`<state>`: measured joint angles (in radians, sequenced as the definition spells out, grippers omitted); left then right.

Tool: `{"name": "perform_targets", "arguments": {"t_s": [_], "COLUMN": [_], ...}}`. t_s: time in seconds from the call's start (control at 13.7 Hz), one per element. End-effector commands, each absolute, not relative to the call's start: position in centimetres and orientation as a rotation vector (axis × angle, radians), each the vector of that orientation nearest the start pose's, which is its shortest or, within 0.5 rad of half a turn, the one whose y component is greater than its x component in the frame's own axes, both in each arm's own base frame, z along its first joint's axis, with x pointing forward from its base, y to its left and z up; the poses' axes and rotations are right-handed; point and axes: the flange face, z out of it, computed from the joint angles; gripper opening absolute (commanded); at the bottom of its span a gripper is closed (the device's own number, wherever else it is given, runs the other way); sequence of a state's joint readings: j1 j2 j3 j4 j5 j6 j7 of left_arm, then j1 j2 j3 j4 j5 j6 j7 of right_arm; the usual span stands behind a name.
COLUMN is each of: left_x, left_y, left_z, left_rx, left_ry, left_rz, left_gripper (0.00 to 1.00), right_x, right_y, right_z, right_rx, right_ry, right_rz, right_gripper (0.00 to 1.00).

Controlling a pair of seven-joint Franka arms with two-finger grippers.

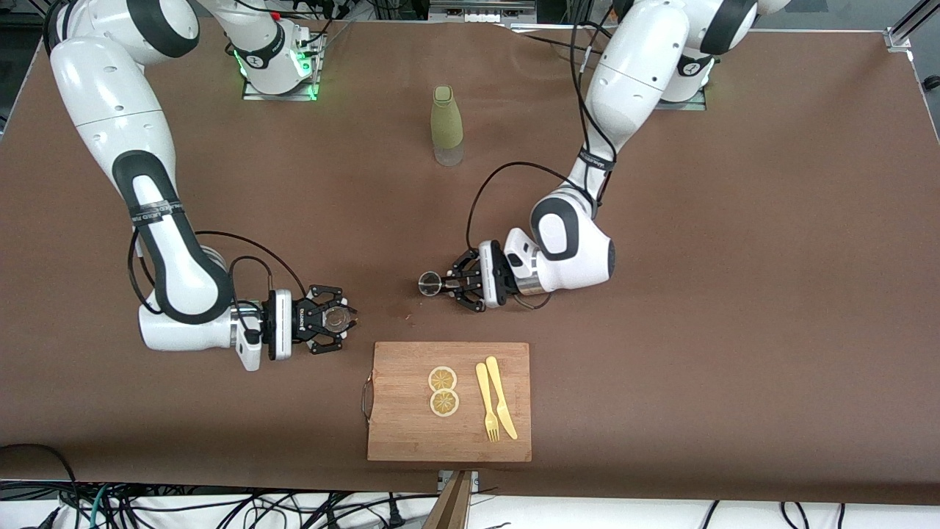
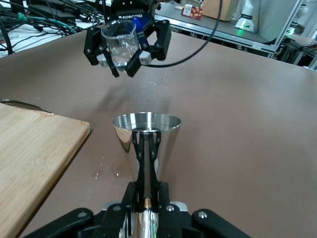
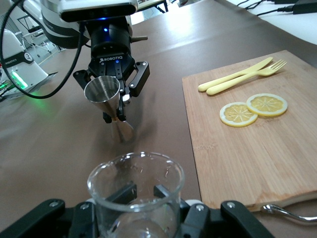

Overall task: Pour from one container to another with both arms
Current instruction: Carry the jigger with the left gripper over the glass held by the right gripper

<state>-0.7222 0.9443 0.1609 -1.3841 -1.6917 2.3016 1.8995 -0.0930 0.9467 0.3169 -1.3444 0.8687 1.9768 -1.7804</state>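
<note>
Here, your left gripper (image 1: 439, 283) has its fingers (image 2: 147, 163) clenched on the waist of the steel jigger (image 1: 429, 282), holding it upright above the bare brown table (image 1: 734, 294), clear of the wooden board (image 1: 449, 402). Your right gripper (image 1: 345, 319), toward the right arm's end of the table, grasps the clear glass cup (image 1: 336, 318) upright with its mouth facing up, the two vessels apart and facing each other. The board carries two lemon slices (image 1: 443, 391), a yellow fork (image 1: 486, 402) and knife (image 1: 501, 397); the green bottle (image 1: 446, 125) stands between the arms' bases.
</note>
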Motion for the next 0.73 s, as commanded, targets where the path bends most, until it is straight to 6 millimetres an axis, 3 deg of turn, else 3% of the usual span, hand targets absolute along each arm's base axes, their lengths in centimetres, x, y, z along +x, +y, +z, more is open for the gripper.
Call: {"name": "perform_targets", "arguments": {"t_s": [0.0,0.29,0.66], "left_x": [60.7,59.9,59.7], "left_y": [-46.4,-49.1,-51.0], "left_z": [17.7,17.5,17.7], "left_rx": [1.811,1.874,1.921], "left_ry": [-1.233,-1.212,-1.153], "left_rz": [0.84,0.823,0.831], "left_gripper": [0.0,0.0,0.0], "right_x": [70.9,70.7,70.8], "right_y": [17.4,19.3,20.7], "right_z": [19.3,20.1,21.8], "right_rx": [-1.698,-1.752,-1.763], "right_ry": [-1.391,-1.417,-1.453], "right_rz": [-0.577,-0.499,-0.446], "right_gripper": [0.26,0.26,0.26]}}
